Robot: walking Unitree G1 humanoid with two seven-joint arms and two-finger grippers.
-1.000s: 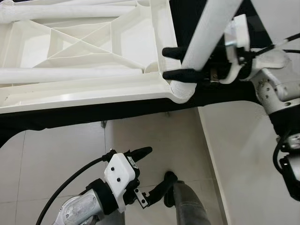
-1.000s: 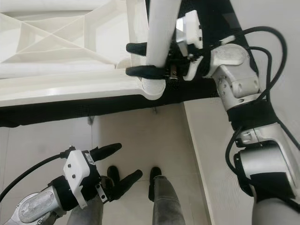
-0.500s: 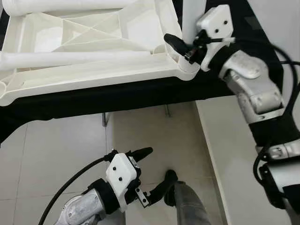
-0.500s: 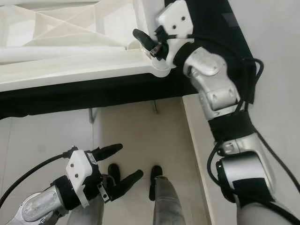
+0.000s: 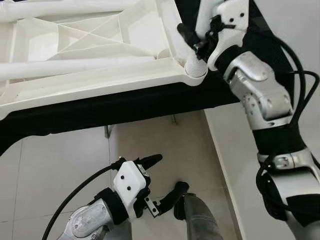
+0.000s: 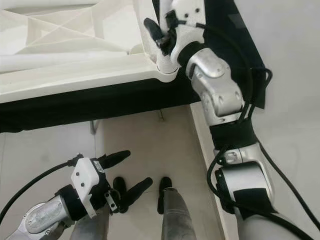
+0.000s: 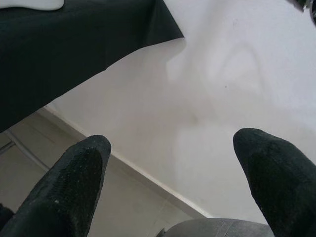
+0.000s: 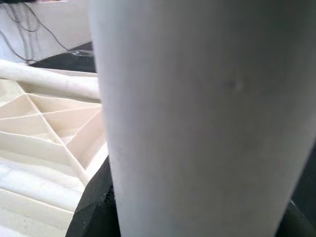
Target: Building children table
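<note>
Gripping a table leg at the corner socket

Lying upside down on the black-draped desk [image 5: 125,107] in the upper left of the frame, the white ribbed plastic children's tabletop [image 5: 95,55] shows its underside of crossed ribs. Two white round plastic legs [image 5: 75,65] lie flat across it. At its near right corner, upper middle of the frame, the right gripper [image 5: 192,42] has its jaws pinching a third white tube-shaped leg [image 8: 197,118], which stands in the round corner socket [image 5: 196,70]. One black finger [image 6: 152,30] shows beside the leg, over the tabletop's rim. At the lower left of the frame, the left gripper [image 5: 162,177] hangs low over the pale tiled floor [image 5: 65,160], its jaws spread wide apart and holding nothing. A white wall [image 7: 237,89] rises beyond the desk's cloth.
</note>
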